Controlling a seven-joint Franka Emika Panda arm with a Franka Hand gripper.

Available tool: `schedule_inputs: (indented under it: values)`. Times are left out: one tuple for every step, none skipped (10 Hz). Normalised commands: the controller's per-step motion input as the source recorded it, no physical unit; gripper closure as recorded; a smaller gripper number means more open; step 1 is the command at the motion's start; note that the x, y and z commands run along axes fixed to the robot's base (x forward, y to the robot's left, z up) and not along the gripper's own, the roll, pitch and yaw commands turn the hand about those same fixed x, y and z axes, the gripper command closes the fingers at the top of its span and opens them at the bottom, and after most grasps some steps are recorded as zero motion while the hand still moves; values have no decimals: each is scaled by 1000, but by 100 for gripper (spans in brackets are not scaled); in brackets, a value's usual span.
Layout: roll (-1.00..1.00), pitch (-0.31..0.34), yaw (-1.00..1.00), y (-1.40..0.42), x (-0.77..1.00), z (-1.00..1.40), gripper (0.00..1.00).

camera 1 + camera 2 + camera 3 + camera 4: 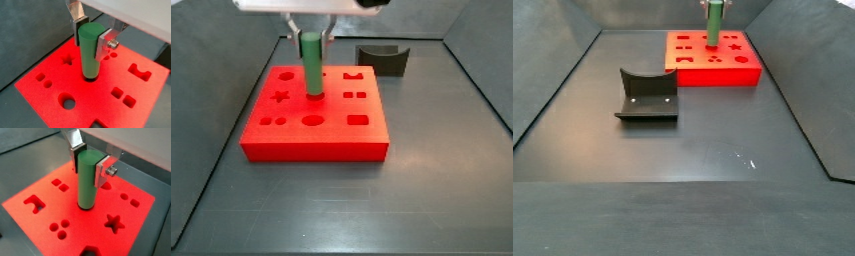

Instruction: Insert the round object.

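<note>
In both wrist views the gripper has its two silver fingers closed narrowly on the upper end of the green peg, pads pressed against its sides. The peg stands upright, its lower end meeting the top of the red block near the block's middle; a dark ring shows around its foot, but how deep it sits cannot be told.

In a side view the block lies at the centre of the dark floor, with the peg rising from the middle of the block's top face, under the gripper. The dark fixture stands at 1 o'clock of the block, apart from it.

In a side view the fixture sits at 7 o'clock of the block, close to it. The peg stands at the block's middle; the gripper itself is cut off by the frame there.
</note>
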Motion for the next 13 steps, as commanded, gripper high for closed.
schedule_inputs:
  values:
    - [0, 0, 0, 0, -103, -306, 100]
    - [0, -3, 0, -26, 31, -214, 100]
    - [0, -27, 94, 0, 317, -183, 100]
    - [46, -14, 77, 0, 223, -234, 100]
    - [44, -4, 71, 0, 200, -197, 100]
    - [76, 0, 57, 0, 123, -246, 100]
    - [31, 0, 0, 0, 0, -203, 100]
    - [113, -74, 11, 0, 46, -477, 100]
    - [154, -183, 0, -74, 17, -574, 100]
    - [180, -250, 0, -103, 97, -537, 100]
    - [187, -260, 0, -143, 123, -534, 100]
    - [171, -253, 0, -146, 71, -589, 100]
    - [149, -250, 0, -140, 6, -654, 100]
